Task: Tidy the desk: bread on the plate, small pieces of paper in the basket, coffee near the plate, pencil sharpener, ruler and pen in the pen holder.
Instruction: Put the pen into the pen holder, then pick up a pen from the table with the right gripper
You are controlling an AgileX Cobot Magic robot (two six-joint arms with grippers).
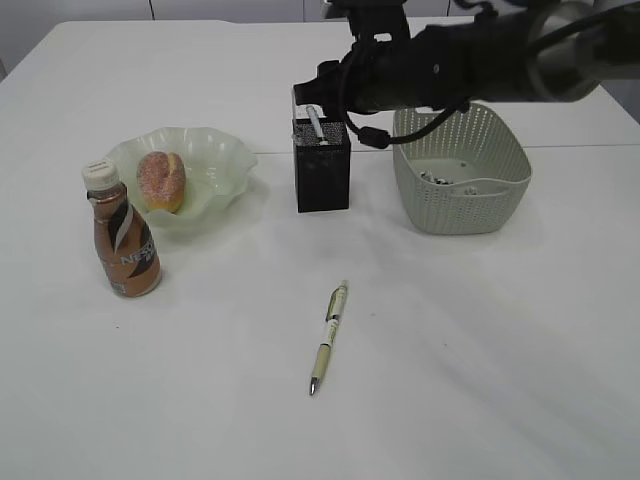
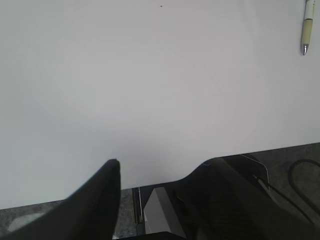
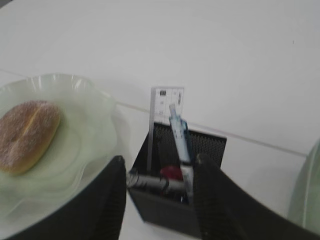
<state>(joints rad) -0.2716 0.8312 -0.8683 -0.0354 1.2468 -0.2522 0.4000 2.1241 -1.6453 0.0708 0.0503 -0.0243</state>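
Note:
The black mesh pen holder (image 1: pixel 321 168) stands mid-desk with the clear ruler (image 3: pixel 165 105) and a blue-clear pen (image 3: pixel 180 136) upright in it. A grey shine (image 3: pixel 155 183) lies across its front rim. Behind that rim is a small red thing (image 3: pixel 172 172); I cannot tell if it is the pencil sharpener. My right gripper (image 3: pixel 161 160) hovers open just above the holder. Another pen (image 1: pixel 328 337) lies on the desk (image 1: pixel 480 340). The bread (image 1: pixel 162 181) rests on the green plate (image 1: pixel 222 158), with the coffee (image 1: pixel 121 236) beside it. My left gripper (image 2: pixel 162 165) is open and empty over the desk's near edge.
The perforated basket (image 1: pixel 460 205) stands right of the pen holder, with small scraps (image 1: pixel 440 179) on its bottom. My right arm (image 1: pixel 480 60) stretches across above the basket's back. The loose pen's tip (image 2: pixel 305 45) shows at the top right of the left wrist view.

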